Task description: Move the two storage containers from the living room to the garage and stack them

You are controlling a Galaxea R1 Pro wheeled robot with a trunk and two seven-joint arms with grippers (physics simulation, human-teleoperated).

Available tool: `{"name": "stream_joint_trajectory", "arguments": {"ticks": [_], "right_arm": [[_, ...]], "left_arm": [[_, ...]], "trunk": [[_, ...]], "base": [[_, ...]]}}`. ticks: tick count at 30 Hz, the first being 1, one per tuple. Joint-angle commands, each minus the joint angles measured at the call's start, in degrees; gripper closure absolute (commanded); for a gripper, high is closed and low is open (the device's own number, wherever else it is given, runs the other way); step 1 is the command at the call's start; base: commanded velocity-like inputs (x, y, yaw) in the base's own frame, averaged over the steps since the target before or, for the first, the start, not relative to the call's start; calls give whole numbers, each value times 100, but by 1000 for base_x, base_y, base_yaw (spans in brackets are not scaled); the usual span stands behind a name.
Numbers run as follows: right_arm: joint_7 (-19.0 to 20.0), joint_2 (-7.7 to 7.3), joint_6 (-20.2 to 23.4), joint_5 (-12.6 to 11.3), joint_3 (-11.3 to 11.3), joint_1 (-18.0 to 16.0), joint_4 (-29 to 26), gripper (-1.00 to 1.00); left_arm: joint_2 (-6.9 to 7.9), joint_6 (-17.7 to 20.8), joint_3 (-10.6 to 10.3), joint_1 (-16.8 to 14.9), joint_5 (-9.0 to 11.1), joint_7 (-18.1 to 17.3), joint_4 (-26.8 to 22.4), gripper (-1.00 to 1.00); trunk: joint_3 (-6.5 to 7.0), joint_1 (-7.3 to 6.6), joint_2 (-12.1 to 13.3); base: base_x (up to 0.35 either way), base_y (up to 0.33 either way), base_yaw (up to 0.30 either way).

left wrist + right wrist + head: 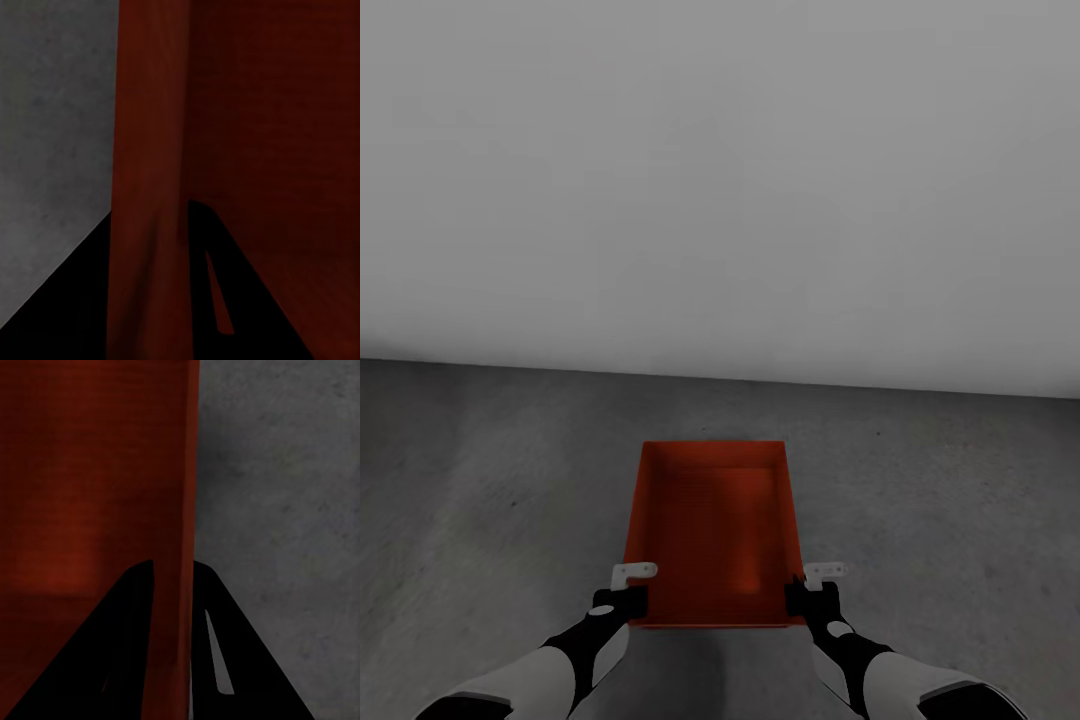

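Note:
One orange-red storage container [712,530] sits low in front of me over the dark grey floor [480,480] of the garage, open side up and empty. My left gripper [628,602] is shut on its left wall near the near corner, and my right gripper [808,598] is shut on its right wall. In the left wrist view the black fingers [225,285] straddle the thin red wall [150,187]. The right wrist view shows the same, with the wall [174,510] between the fingers [225,660]. Whether the container rests on the floor or hangs just above it I cannot tell.
A plain white wall [720,180] stands a short way beyond the container. Bare grey floor spreads to both sides [960,500] and in front of the container.

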Motion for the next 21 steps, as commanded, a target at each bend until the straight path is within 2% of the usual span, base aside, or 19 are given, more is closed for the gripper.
{"name": "stream_joint_trajectory", "arguments": {"ticks": [1, 3, 21], "right_arm": [[-38, 1, -60, -236, -87, -6, 22, 100], [-39, 2, -61, -236, -87, -6, 22, 100], [-36, 2, -62, -236, -87, -6, 22, 100]], "left_arm": [[-17, -24, 325, -6, 32, 54, 2, 100], [-17, -25, 325, -6, 32, 54, 3, 100], [-17, -25, 325, -6, 32, 54, 10, 100]], "trunk": [[-3, 0, -2], [-3, 0, -2], [-326, 395, -724]], "base": [[0, 0, 0], [0, 0, 0], [0, 0, 0]]}}
